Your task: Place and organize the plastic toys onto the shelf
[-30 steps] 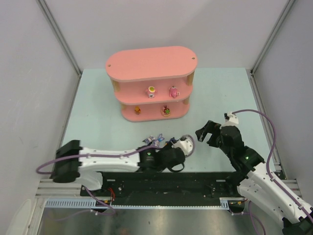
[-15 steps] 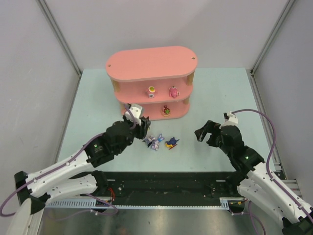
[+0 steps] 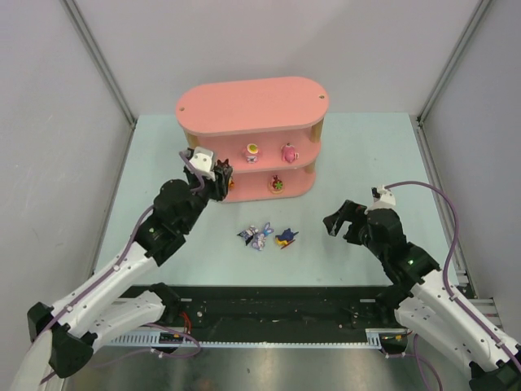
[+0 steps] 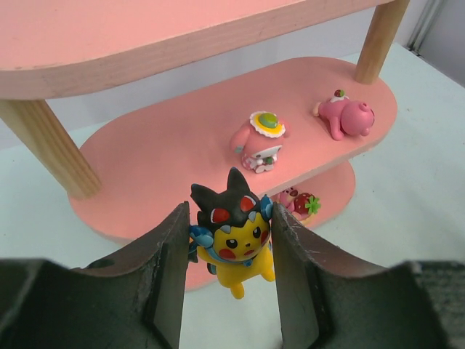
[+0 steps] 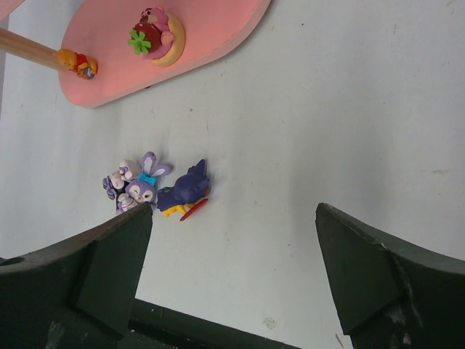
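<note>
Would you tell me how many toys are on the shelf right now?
4. Two on the middle tier: a yellow-hatted one and a pink one. Two on the bottom tier: a strawberry one and an orange one. More may be hidden.

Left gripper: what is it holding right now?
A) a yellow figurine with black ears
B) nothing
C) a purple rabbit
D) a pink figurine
A: the left wrist view shows the left gripper shut on the yellow black-eared figurine, close in front of the shelf.
</note>
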`<state>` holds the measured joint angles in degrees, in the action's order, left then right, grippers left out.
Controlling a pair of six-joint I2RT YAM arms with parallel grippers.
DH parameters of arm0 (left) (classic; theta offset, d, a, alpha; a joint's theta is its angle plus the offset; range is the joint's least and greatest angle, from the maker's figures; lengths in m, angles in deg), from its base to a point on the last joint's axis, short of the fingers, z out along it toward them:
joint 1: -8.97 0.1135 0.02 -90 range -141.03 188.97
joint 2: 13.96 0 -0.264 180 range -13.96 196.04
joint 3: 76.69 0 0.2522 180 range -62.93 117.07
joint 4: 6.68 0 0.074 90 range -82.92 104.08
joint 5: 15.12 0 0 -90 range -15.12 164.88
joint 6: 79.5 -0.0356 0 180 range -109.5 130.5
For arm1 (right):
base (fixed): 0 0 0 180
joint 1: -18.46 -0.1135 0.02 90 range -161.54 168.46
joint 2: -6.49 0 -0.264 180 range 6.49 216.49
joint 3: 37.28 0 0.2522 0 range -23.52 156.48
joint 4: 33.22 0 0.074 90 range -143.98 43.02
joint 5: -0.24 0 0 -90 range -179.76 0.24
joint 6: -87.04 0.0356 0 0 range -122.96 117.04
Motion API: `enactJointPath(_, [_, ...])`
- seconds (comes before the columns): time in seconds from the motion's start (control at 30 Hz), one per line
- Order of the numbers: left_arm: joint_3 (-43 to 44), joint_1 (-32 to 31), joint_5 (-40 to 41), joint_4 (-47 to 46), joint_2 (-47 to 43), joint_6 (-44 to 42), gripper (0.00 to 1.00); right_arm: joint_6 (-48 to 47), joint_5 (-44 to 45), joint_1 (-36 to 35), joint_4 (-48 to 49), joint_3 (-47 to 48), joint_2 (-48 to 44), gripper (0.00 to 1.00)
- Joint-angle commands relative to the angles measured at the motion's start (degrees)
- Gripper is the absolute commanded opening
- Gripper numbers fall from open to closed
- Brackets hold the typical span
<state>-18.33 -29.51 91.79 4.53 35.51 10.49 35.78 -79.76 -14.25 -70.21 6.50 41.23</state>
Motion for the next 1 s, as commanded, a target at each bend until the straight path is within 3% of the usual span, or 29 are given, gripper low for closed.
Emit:
enactJointPath(0.0, [0.31,2.53,-5.56,-7.91,2.29,-4.99,0.0,-1.47,-0.51,0.45,2.57,1.0,0.59,1.0])
enactJointPath(0.3, [0.14,7.27,-9.34,-15.28,6.42,-8.07,0.0,-2.27,-2.0,1.16,3.8,1.0,1.47,1.0])
enactJointPath(0.6, [-0.21,13.25,-19.97,-21.26,11.6,-7.99,0.0,-5.25,-4.72,2.56,6.43,1.09,3.14,1.0])
enactJointPath(0.97, [-2.58,14.84,-23.15,-29.97,16.18,-10.53,0.0,-8.51,-7.54,3.09,10.48,1.09,3.75,1.0])
